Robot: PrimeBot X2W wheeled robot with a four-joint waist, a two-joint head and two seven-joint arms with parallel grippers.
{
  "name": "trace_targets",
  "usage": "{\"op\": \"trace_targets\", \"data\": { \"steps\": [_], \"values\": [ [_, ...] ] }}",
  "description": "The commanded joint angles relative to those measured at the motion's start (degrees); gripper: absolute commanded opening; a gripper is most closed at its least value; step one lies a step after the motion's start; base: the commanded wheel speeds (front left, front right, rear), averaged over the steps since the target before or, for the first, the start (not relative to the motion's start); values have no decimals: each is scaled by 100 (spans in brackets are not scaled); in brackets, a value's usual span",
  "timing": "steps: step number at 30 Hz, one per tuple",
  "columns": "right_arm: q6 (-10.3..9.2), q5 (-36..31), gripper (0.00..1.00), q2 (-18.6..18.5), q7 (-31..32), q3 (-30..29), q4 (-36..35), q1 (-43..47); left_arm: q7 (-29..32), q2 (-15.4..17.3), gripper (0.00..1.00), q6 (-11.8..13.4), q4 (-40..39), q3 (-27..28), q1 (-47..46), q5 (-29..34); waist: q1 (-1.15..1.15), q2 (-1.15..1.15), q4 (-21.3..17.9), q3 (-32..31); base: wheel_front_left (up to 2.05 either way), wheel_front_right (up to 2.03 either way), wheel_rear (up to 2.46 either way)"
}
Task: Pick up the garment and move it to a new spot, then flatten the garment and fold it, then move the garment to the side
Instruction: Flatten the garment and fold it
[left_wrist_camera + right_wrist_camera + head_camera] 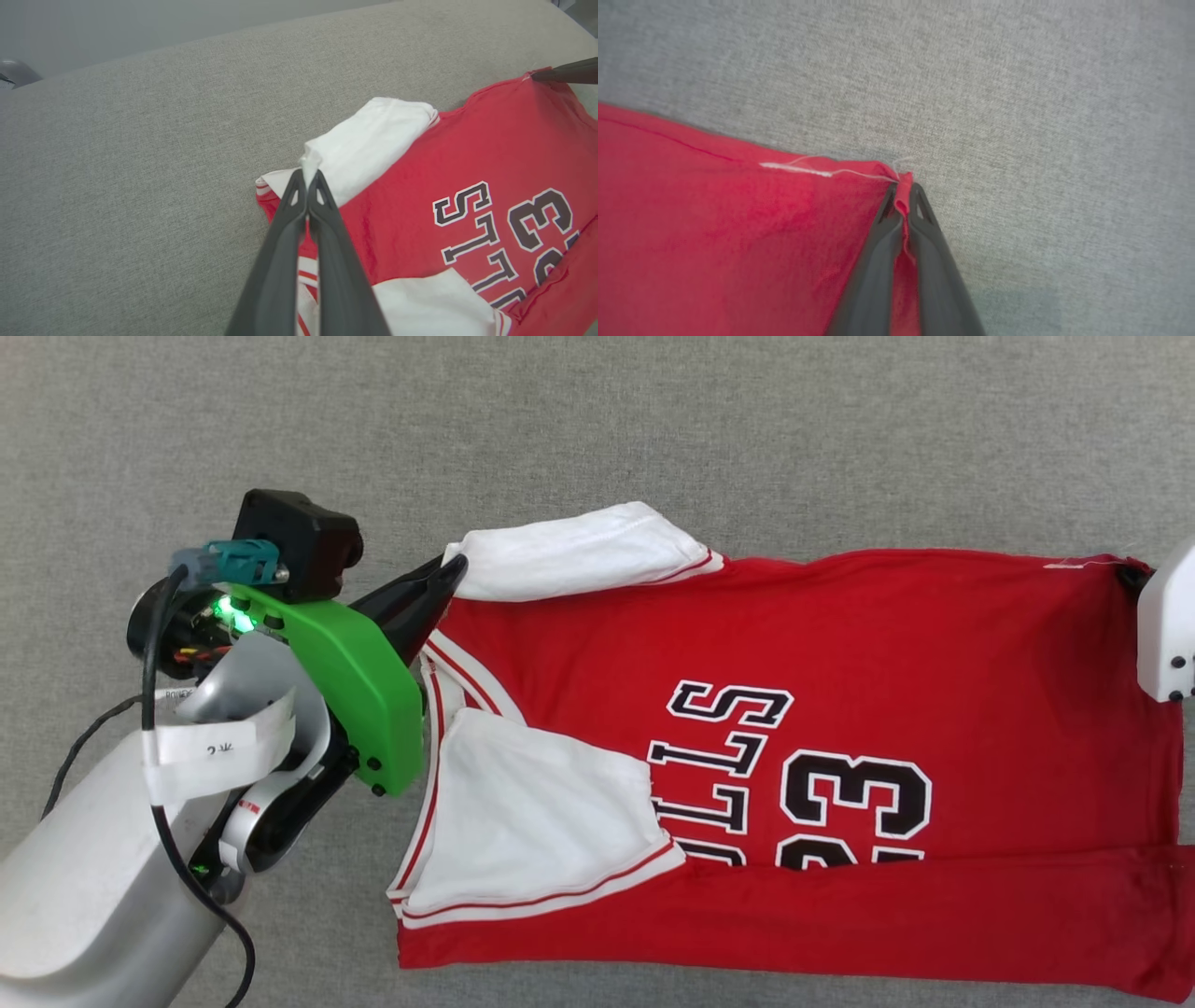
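The garment (840, 644) is a red jersey with white sleeves and black lettering, spread sideways on the grey fabric surface, its near long edge folded over in a red strip. My left gripper (455, 569) is shut on the white sleeve's corner at the far left shoulder; in the left wrist view a pinch of white cloth sticks out between its closed tips (309, 179). My right gripper (903, 193) is shut on the garment's (738, 224) red hem corner at the far right. The garment's (467, 154) far sleeve is doubled back over the red body.
A grey woven surface (597, 429) runs all around the garment, with wide room behind it and to the left. My right arm's white housing (1167, 635) stands at the right edge. A black cable (149, 709) hangs along my left forearm.
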Motion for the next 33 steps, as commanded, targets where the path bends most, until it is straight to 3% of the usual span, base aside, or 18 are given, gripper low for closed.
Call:
{"op": "trace_targets", "data": {
  "steps": [1, 10, 19, 33],
  "values": [
    [-6, -61, 0, -25, -145, 53, 82, 35, -82, -49, 0, 24, 45, 50, 115, -58, 0, 0, 1, -88, 0, 0, 0],
    [-6, 61, 0, -49, -1096, 32, 42, 375, -407, -116, 0, 99, 346, 158, 579, -285, 0, 0, -19, -710, 0, 0, 0],
    [-6, 414, 0, -136, -1772, -82, -492, 1440, -556, -48, 0, 307, 246, 140, 1402, -492, 0, 0, 13, -1328, 0, 0, 0],
    [-6, 963, 0, -140, -2095, -291, -1297, 3260, -622, 106, 0, 599, 62, -153, 2715, -648, 0, 0, 72, -1596, 0, 0, 0]
  ]
}}
